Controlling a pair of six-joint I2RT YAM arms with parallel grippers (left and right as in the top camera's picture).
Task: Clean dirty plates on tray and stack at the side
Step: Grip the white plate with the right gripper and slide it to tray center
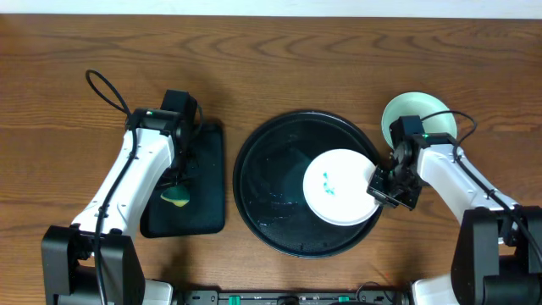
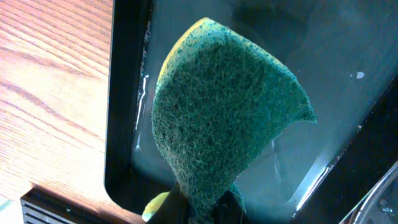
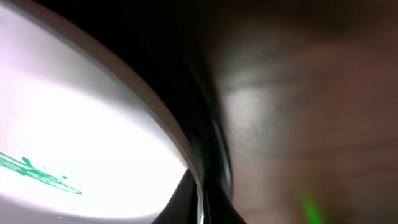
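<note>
One white plate (image 1: 339,188) with teal smears (image 3: 37,171) lies on the right side of the round black tray (image 1: 267,178). My right gripper (image 1: 378,185) is shut on the plate's right rim, one finger above it and one below, as the right wrist view shows (image 3: 200,200). A pale mint-green plate (image 1: 417,112) rests on the table beyond the tray's upper right, partly hidden by the right arm. My left gripper (image 2: 208,208) is shut on a green-and-yellow sponge (image 2: 227,118), held over the rectangular tray.
The small rectangular black tray (image 1: 207,169) lies left of the round tray, wet and glossy inside (image 2: 336,81). A black cable loops over the table (image 1: 106,89) at the upper left. Bare wooden table surrounds both trays.
</note>
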